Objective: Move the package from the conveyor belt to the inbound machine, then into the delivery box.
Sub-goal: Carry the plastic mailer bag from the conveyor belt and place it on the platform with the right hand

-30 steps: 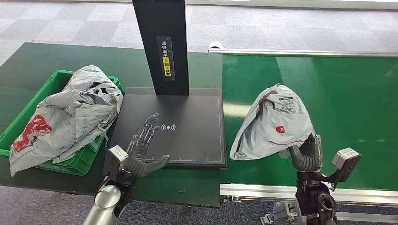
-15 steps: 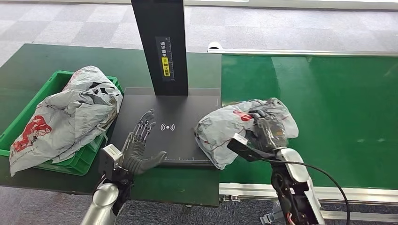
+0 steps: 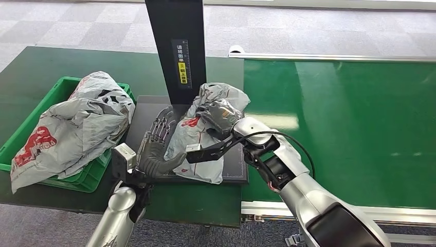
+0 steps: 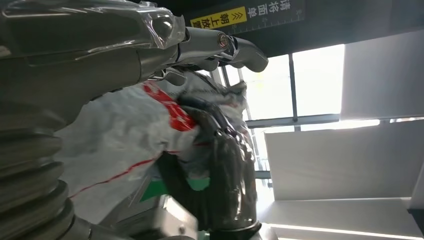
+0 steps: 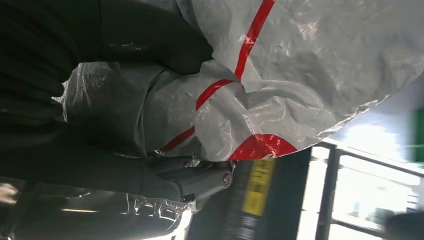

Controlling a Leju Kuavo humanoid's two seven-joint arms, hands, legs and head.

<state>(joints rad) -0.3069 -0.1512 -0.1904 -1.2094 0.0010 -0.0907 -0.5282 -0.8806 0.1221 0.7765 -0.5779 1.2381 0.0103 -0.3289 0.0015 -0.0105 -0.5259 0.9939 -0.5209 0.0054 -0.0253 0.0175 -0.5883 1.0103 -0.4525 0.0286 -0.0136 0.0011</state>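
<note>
A grey plastic package (image 3: 198, 135) with red markings stands on the black platform (image 3: 234, 154) of the inbound machine, just in front of its black post (image 3: 177, 49). My right hand (image 3: 218, 114) grips the package from its upper right side. In the right wrist view the package (image 5: 300, 75) fills the space beside the right hand (image 5: 130, 90). My left hand (image 3: 154, 154) is spread flat, fingers apart, right against the package's left side at the platform's front left. The left wrist view shows the package (image 4: 145, 135) beyond the left hand (image 4: 150, 45).
A green delivery box (image 3: 61, 87) at the left holds several crumpled grey bags (image 3: 77, 123). The green conveyor belt (image 3: 349, 123) stretches to the right of the machine. A dark green table (image 3: 31, 67) lies under the box and machine.
My right hand has carried the package leftward off the conveyor belt onto the machine platform, close to the post. My left hand has stayed at the platform's front left, now beside the package.
</note>
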